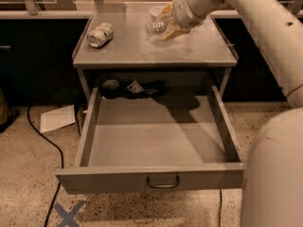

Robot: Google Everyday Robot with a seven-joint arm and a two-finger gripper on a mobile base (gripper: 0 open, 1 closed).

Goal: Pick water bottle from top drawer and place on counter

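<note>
The water bottle [154, 29], clear crinkled plastic, is tilted just above the back middle of the counter [142, 53]. My gripper [168, 24] is shut on it, with yellowish fingers [173, 32] on both sides, reaching in from the upper right. The top drawer [156, 141] is pulled fully open below the counter, its wire handle [163, 182] at the front centre. The label band on the bottle cannot be made out.
A crushed green-and-white can [100, 34] lies on the counter's left side. Dark items [137, 87] and a round object [111, 85] sit at the back of the drawer. A cable [45, 136] and a sheet of paper [57, 118] lie on the floor at left.
</note>
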